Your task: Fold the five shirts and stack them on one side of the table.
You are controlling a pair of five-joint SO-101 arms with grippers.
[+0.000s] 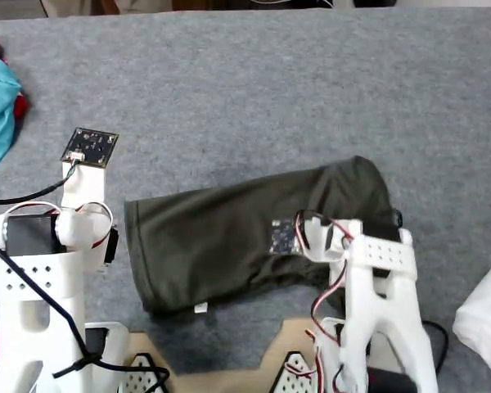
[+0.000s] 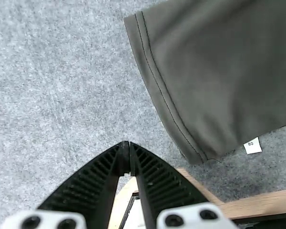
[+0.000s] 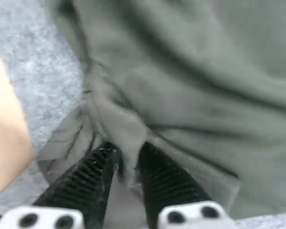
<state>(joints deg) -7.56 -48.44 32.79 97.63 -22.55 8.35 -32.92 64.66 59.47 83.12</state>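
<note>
One dark olive shirt (image 1: pixel 229 246) lies centred on the table (image 1: pixel 270 90); the right gripper (image 3: pixel 126 160) pinches a fold at its 4 o'clock edge; the left gripper (image 2: pixel 129 148), closed and empty, sits at its 9 o'clock.

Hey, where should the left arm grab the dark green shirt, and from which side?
Probably the hemmed edge of the shirt, near its tag corner, coming from the left arm's side. That edge lies flat and open toward the shut left gripper, while the right gripper pinches fabric farther along.
</note>
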